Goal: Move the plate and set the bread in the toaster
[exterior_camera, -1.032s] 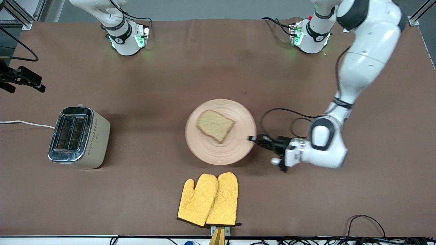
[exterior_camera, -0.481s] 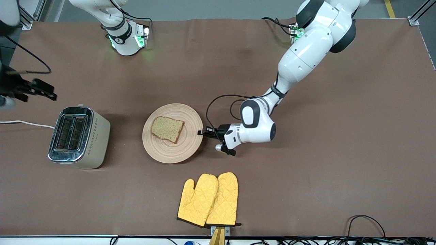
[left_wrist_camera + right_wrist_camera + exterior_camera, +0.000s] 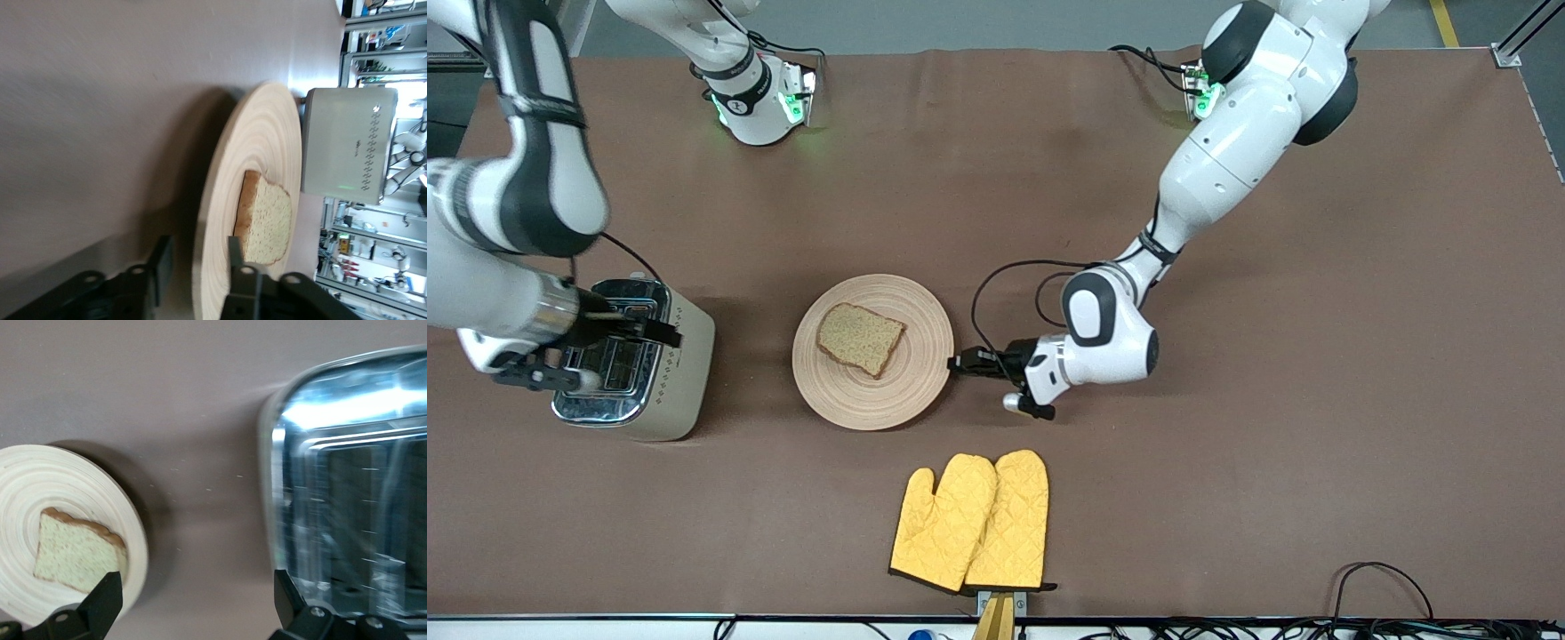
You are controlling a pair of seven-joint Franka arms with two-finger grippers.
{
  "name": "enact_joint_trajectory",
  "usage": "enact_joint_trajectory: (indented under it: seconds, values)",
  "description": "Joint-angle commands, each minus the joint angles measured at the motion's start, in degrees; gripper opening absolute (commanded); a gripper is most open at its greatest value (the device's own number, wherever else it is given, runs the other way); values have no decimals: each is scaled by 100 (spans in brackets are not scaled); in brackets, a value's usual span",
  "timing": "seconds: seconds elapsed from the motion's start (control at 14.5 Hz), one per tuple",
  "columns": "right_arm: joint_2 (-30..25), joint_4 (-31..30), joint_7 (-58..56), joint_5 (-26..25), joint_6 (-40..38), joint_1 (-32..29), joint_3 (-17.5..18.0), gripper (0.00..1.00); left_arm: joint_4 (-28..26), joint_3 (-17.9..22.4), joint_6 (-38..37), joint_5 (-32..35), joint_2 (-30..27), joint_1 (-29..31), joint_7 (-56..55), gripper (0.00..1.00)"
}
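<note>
Our left gripper (image 3: 958, 362) at the plate (image 3: 871, 351) rim
Fingers straddle the rim, slightly apart; bread (image 3: 860, 338) lies just ahead; right gripper (image 3: 649, 331) spread over the toaster (image 3: 633, 358).

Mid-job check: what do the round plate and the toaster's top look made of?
The round light tan plate looks like matte turned wood, though I can't be sure: pale grain with concentric ring grooves. The cream-beige toaster has a shiny chrome-like metal top that mirrors bright light.
</note>
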Motion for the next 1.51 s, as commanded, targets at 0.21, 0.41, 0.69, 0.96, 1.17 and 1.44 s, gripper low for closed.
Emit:
enact_joint_trajectory:
  seconds: [0.21,0.41,0.69,0.96,1.17,1.44]
  values:
    - [542,-423,1419,114,1033,872,-24,100,-461,0,-2105,1679,-708,1808,-141,100]
    - [559,-943,2017,132,1783,1215,-16,100,-452,-9,-2669,2919,-972,2521,-133,100]
    - [665,-1267,2317,132,1740,1487,-7,100,-434,-1,-2951,4325,-1489,3050,-141,100]
    - [665,-1401,2317,141,1748,1637,20,99,-434,8,-3223,5690,-2219,3340,-413,100]
    - [674,-1366,2423,132,1582,1874,20,98,-434,0,-3653,6691,-2965,3367,-1071,100]
    - [691,-1348,2414,132,1608,1901,20,92,-417,0,-4426,7123,-3853,3411,-1758,100]
